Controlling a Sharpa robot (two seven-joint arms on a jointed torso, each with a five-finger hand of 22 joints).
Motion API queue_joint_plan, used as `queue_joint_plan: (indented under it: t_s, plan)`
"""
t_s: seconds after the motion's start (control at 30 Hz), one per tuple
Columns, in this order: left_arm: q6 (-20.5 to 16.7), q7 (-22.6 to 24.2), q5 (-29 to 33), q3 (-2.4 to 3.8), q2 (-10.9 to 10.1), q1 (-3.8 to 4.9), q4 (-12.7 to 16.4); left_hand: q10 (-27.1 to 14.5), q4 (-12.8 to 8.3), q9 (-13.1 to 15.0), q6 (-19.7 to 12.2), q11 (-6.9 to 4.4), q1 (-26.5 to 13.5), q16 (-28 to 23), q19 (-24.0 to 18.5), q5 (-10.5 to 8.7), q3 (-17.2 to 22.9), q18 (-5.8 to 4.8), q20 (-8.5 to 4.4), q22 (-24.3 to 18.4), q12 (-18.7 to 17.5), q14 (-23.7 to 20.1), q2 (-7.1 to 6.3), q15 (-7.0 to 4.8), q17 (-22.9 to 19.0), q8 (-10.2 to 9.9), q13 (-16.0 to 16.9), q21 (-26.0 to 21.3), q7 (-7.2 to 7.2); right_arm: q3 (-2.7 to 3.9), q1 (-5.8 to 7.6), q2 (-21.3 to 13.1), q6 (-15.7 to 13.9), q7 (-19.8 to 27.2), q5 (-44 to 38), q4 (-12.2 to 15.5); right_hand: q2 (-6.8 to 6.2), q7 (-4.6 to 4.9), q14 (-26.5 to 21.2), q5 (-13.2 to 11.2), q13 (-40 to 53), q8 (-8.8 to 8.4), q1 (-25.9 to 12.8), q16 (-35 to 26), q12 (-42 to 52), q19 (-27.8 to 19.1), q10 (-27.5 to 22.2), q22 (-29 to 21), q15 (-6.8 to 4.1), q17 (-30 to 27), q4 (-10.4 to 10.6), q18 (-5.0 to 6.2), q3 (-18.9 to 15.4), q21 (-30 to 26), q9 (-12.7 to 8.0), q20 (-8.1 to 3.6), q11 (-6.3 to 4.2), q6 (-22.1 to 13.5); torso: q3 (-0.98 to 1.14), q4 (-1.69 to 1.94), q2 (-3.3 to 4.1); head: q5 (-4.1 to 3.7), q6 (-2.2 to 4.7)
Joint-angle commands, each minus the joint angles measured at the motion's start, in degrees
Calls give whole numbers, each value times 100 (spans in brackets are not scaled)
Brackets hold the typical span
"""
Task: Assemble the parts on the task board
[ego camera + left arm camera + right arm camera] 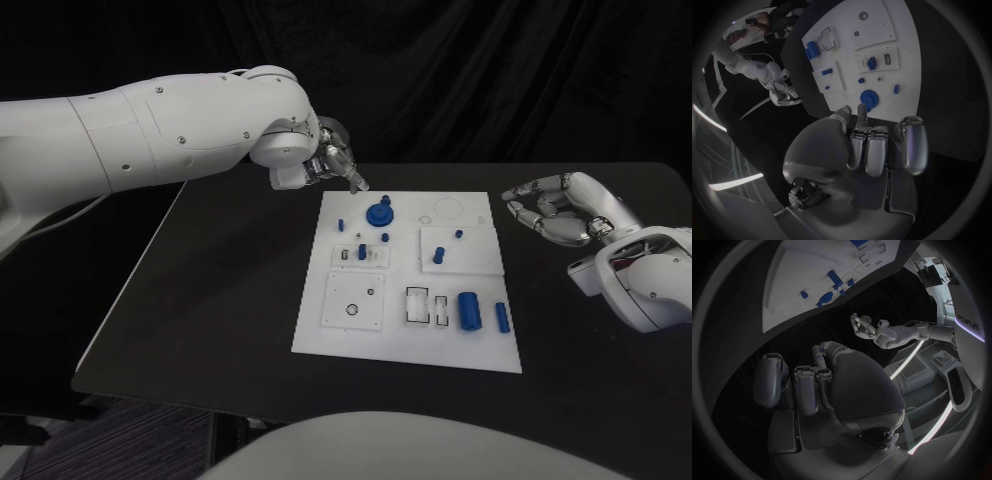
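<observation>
The white board (408,345) lies mid-counter (202,300). A round blue part (381,213) stands seated near its far edge; two blue cylinders (470,309) lie loose, so much remains. Left hand (329,160) and right hand (562,208) hover with fingers curled, holding nothing.

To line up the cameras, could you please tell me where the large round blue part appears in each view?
Head view: large round blue part at the white task board's far edge, near the left hand.
Left wrist view: just beyond the fingertips.
Right wrist view: I cannot pick it out.
Shared landmark: the task board.
</observation>
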Motion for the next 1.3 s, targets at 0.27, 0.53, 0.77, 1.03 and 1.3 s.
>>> queue_joint_plan:
  t_s: [0.27, 0.53, 0.77, 1.03, 1.3]
  plan:
    - [1560, -527, 194, 3, 534, 39, -546, 608, -120, -736, 82, 78, -171, 15, -16, 10, 175, -4, 79, 1105, 20, 606, -79, 82, 1509, -179, 1505, -33, 59, 5, -11, 43, -45, -105, 3, -4, -2, 4, 479, 23, 1385, -26, -35, -10, -14, -22, 465, 709, 12, 1184, 0, 3, 32, -24, -8, 5, 36, -19, -17, 3, 33, 56, -1]
    - [1722, -573, 197, 4, 809, -13, -795, 608, 44, -995, 232, 87, -581, 15, -8, -162, 110, -6, 95, 1110, 20, 606, -52, 94, 1509, -148, 1505, -21, 59, 5, -11, 68, -25, -106, 3, 3, -2, 4, 479, 23, 1387, -24, -43, -10, -13, -17, 467, 714, 12, 1183, -3, 1, 36, -17, -8, 5, 36, -16, -28, -13, 68, 99, -1]
    - [1860, -610, 197, 5, 968, -161, -988, 608, -89, -1036, 308, 48, -502, 15, -8, 14, 206, -2, 75, 1107, 20, 606, -27, 63, 1509, -131, 1505, -29, 11, 5, -11, 77, -16, -105, 3, 8, -2, 4, 479, 23, 1387, -24, -43, -10, -13, -17, 467, 714, 12, 1183, -3, 1, 36, -17, -8, 5, 36, -16, -27, -28, 112, 126, -1]
    - [2026, -650, 197, 5, 1129, -340, -1182, 608, -109, -1086, 433, 30, -700, 15, 6, -26, 303, -7, 51, 1111, 20, 606, -4, 44, 1509, -101, 1505, -17, -6, 5, -11, 79, -17, -106, 3, 18, -2, 4, 479, 23, 1387, -24, -43, -10, -13, -17, 467, 714, 12, 1183, -3, 1, 36, -17, -8, 5, 36, -16, -25, -41, 131, 141, -1]
    - [2106, -674, 197, 5, 1228, -489, -1346, 608, -331, -1097, 414, 5, -647, 15, -4, 170, 483, 0, 29, 1102, 20, 606, -29, 21, 1509, -116, 1505, -46, -32, 5, -10, 86, -17, -109, 3, 20, -2, 4, 479, 23, 1387, -24, -43, -10, -13, -17, 467, 714, 12, 1183, -3, 1, 36, -17, -8, 5, 36, -16, -18, -64, 103, 163, -1]
